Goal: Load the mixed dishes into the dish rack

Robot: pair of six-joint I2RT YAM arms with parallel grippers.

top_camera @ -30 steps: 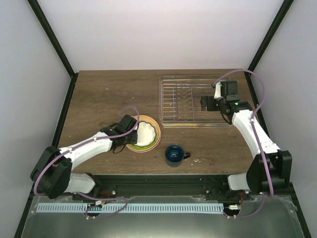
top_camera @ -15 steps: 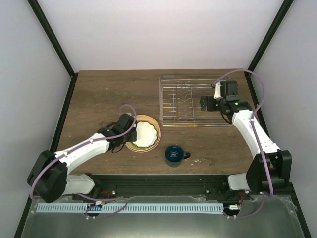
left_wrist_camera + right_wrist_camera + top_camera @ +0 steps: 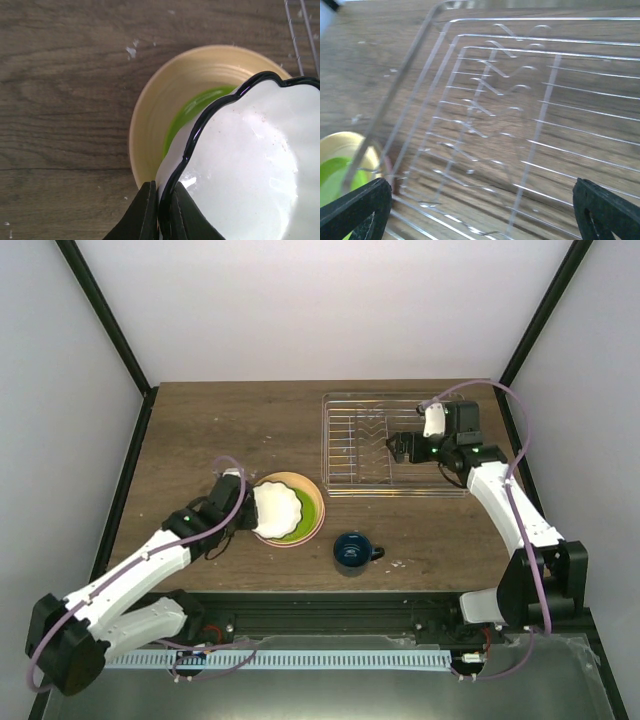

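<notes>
Count: one white scalloped-rim dish [image 3: 276,509], one lime green dish [image 3: 304,521], one orange-yellow round bowl [image 3: 294,479], one small dark blue mug [image 3: 352,551], one silver wire rack [image 3: 325,443].

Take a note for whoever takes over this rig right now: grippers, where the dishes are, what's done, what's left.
Left gripper: shut on the rim of the white dish, tilted above the stack.
Right gripper: open, over the rack.
Yellow bowl with the green plate inside sits left of the rack; blue mug near the front edge.
Done: nothing racked.
Left: the white dish, the stack, the mug.
</notes>
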